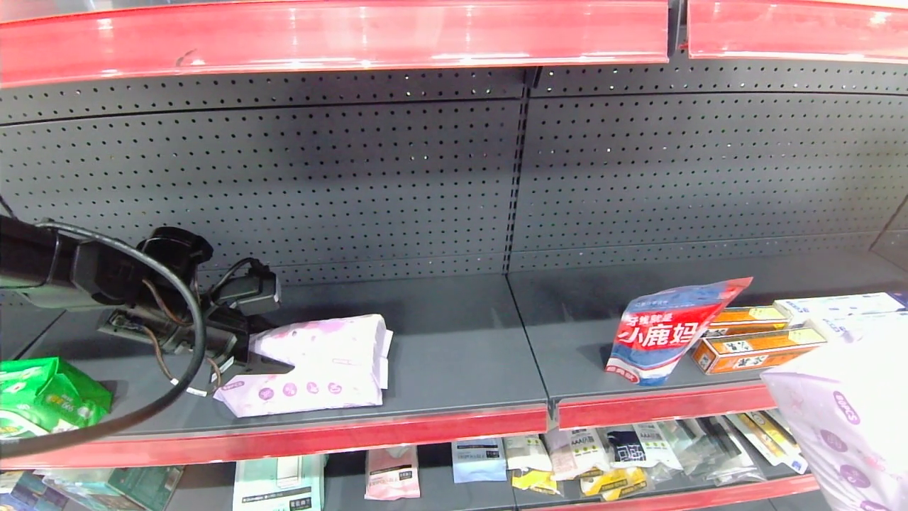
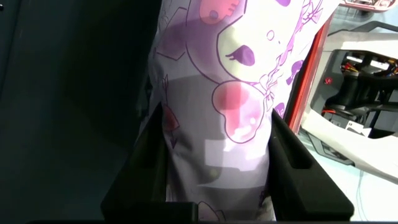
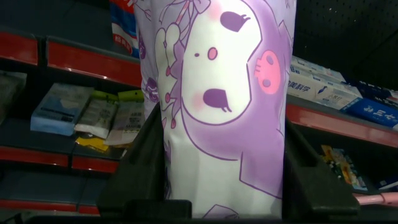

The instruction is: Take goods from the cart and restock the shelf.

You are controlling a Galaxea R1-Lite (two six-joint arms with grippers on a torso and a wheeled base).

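Your left tool [image 2: 216, 115] is clamped on the pink pack [image 1: 319, 362] lying on the shelf [image 1: 454, 333]; your right tool [image 3: 222, 121] grips a purple pack [image 1: 844, 426]

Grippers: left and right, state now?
Left gripper: shut on the pink pack, which lies on the shelf.
Right gripper: shut on the purple pack.

Bright overhead light, white glare on the red shelf edge [image 1: 340, 35], soft shadow beside the red pouch [image 1: 663, 333]
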